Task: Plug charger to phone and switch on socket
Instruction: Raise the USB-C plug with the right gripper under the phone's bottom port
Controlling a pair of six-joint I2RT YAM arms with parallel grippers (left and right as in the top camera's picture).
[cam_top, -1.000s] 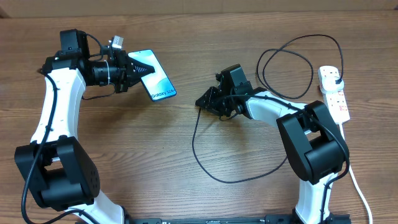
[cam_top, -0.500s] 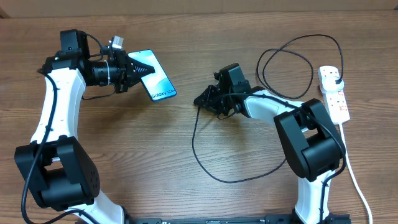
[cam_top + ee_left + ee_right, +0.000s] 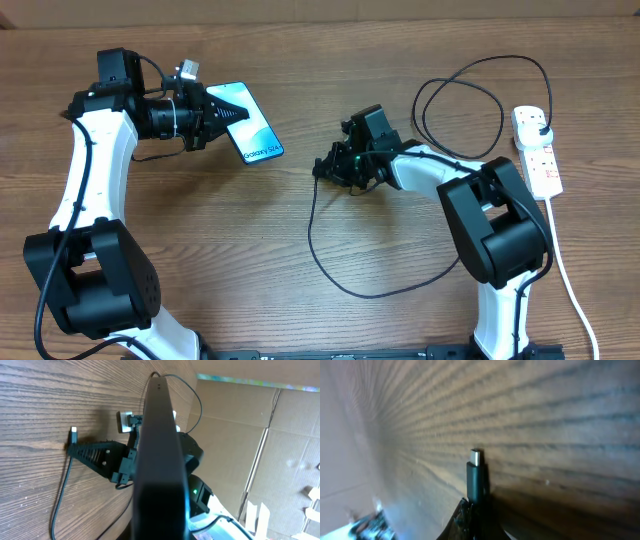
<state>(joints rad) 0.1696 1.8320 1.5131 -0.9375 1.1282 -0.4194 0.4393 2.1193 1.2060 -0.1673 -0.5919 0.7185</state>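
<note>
My left gripper (image 3: 226,112) is shut on the phone (image 3: 256,132), holding it tilted above the table left of the middle, its lit screen reading "Galaxy S24". In the left wrist view the phone (image 3: 159,455) shows edge-on as a dark bar and hides my fingers. My right gripper (image 3: 324,167) is shut on the charger's small plug tip (image 3: 476,458), which sticks out past the fingers just over the wood. The charger cable (image 3: 330,270) loops over the table to its black plug in the white socket (image 3: 538,152) at the far right.
The socket's thick white cord (image 3: 570,290) runs down the right edge past the right arm's base. A cable loop (image 3: 460,95) lies behind the right arm. Cardboard walls (image 3: 260,435) stand beyond the table.
My right gripper has closed on the charger's plug tip and shifted slightly left. The left arm and the phone have not moved.
</note>
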